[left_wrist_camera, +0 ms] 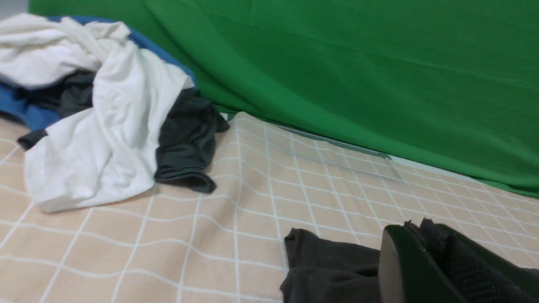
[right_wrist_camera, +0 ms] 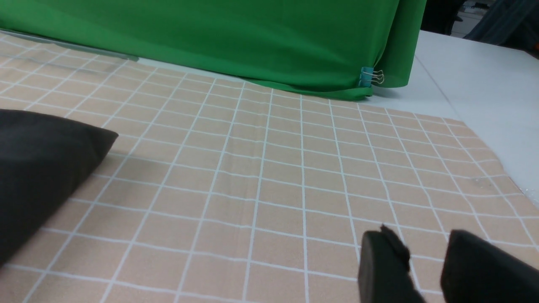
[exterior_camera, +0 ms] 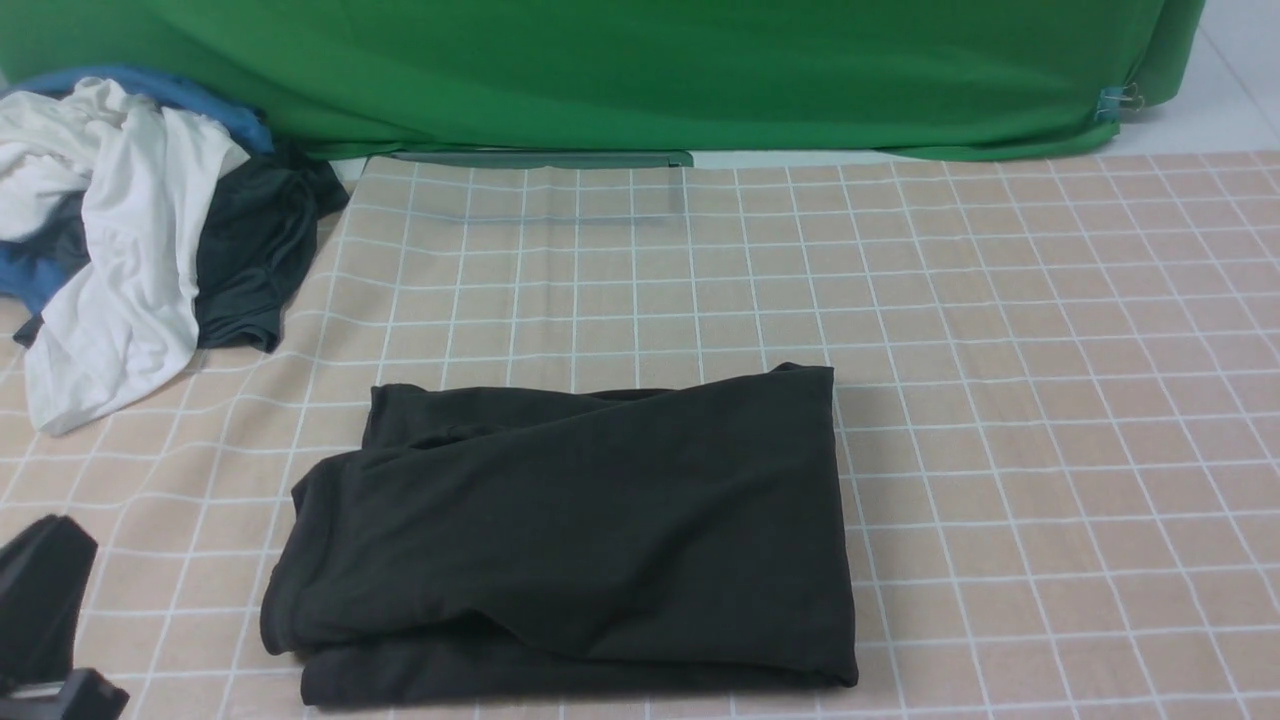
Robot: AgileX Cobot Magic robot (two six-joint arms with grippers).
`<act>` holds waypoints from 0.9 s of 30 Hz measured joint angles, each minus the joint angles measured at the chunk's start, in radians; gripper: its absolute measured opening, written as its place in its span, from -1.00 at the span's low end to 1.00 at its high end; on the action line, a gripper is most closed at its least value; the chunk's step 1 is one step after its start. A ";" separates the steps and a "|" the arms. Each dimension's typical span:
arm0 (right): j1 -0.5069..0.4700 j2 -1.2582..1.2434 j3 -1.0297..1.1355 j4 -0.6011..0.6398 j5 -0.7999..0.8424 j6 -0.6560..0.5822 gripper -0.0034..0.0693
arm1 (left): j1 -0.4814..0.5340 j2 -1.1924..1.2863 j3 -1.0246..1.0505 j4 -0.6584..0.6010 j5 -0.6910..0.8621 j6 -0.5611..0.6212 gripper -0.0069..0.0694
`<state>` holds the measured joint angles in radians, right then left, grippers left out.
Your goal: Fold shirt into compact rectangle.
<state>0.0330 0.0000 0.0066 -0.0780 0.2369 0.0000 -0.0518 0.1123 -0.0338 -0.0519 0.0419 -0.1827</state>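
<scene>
Left end effector [left_wrist_camera: 425, 252] closed, right end effector [right_wrist_camera: 425, 269] parted above checked cloth [exterior_camera: 1000, 400], green backdrop [exterior_camera: 640, 70] behind.

A green cloth backdrop [exterior_camera: 640, 70] hangs across the far side and sags in soft folds onto the desk. Its lower right corner is pinched by a small binder clip [right_wrist_camera: 371, 77]. The desk is covered by a peach-coloured cloth [exterior_camera: 1050, 400] ruled with a white grid, lightly rippled in places. Past the cloth's right edge a plain white surface [right_wrist_camera: 484, 97] shows. A flat, glassy strip [exterior_camera: 530, 160], possibly a clear ruler or plate, lies along the backdrop's foot. The light is even and soft.
</scene>
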 joint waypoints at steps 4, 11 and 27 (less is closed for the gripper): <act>0.000 0.000 0.000 0.000 0.000 0.000 -0.25 | 0.052 -0.101 0.039 0.003 0.051 -0.005 -0.77; 0.000 0.000 0.000 0.000 0.000 0.000 -0.25 | 0.053 -0.113 0.039 0.025 0.172 -0.015 -0.77; 0.000 0.000 0.000 0.000 0.000 0.000 -0.25 | 0.053 -0.113 0.039 0.052 0.201 -0.019 -0.77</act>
<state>0.0333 0.0000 0.0066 -0.0780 0.2369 0.0000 0.0016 -0.0005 0.0048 0.0000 0.2426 -0.2014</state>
